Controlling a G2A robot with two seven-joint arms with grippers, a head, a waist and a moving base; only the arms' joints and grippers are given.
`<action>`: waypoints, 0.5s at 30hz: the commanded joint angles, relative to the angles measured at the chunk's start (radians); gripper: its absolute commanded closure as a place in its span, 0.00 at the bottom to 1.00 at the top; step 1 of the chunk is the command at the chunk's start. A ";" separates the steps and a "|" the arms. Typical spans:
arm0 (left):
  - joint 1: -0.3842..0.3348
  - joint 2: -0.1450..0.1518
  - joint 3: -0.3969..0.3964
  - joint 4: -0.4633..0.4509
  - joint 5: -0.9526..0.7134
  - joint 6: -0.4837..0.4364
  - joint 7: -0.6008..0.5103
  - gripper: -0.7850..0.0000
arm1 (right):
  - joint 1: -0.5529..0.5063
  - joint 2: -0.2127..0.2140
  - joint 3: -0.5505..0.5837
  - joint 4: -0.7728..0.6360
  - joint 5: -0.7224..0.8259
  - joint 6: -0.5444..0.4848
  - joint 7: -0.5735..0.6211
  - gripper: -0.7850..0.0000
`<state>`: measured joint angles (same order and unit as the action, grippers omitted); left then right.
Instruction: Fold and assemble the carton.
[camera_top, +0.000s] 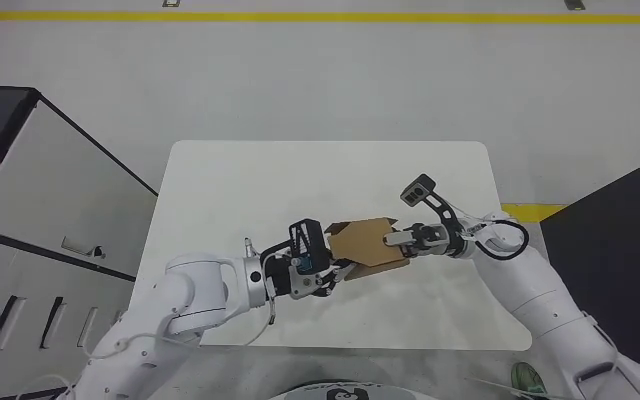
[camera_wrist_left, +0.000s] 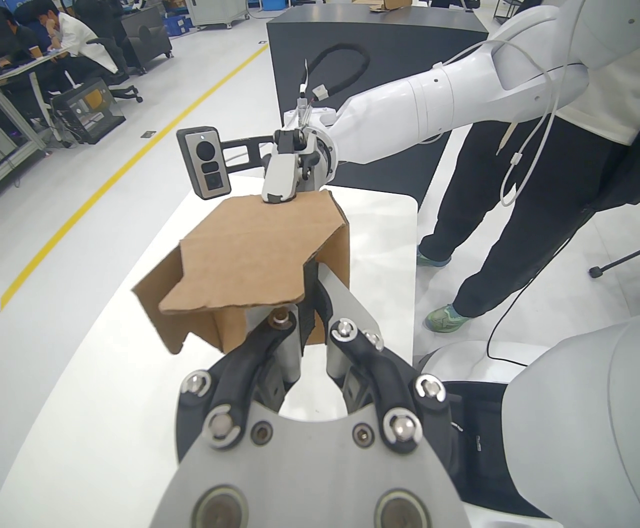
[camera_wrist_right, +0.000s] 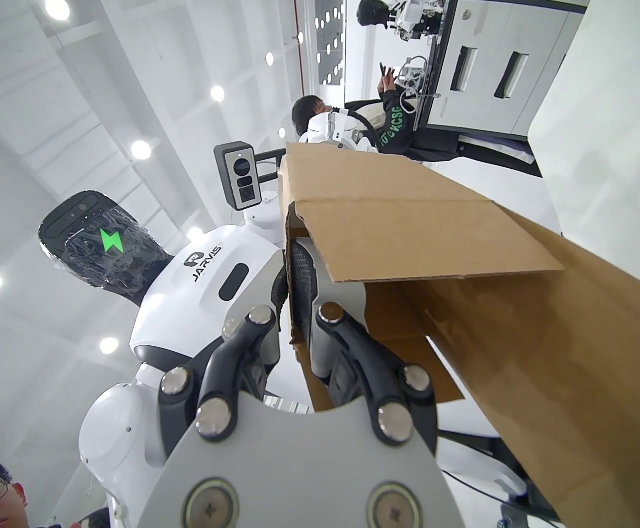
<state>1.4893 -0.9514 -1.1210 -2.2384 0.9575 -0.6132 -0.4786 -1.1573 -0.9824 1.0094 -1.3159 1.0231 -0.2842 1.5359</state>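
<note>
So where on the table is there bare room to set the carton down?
The far strip of the table, between the carton and the far edge, is bare across its width. A smaller bare patch lies at the near edge between the two arms. The middle is crowded: left gripper and right gripper both clamp the carton there.

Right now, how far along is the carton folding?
Done: the carton is opened into a box shape rather than lying flat. In hand: the left hand grips one end wall and the right hand grips the opposite end, holding it over the white table. Left: the end flaps hang open, so folding and closing them remains.
</note>
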 joint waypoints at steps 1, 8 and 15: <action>0.006 0.002 -0.016 -0.002 -0.002 0.005 0.005 1.00 | 0.000 0.001 0.002 0.003 0.003 0.000 0.000 1.00; 0.045 0.011 -0.090 -0.010 -0.007 0.016 0.025 1.00 | 0.000 0.008 0.006 0.008 0.018 0.000 0.000 1.00; 0.088 0.018 -0.161 -0.023 0.008 0.032 0.049 1.00 | 0.002 0.013 -0.018 0.017 0.079 0.024 0.000 1.00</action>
<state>1.5692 -0.9346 -1.2707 -2.2577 0.9602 -0.5851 -0.4345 -1.1572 -0.9707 0.9958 -1.3000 1.0940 -0.2666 1.5359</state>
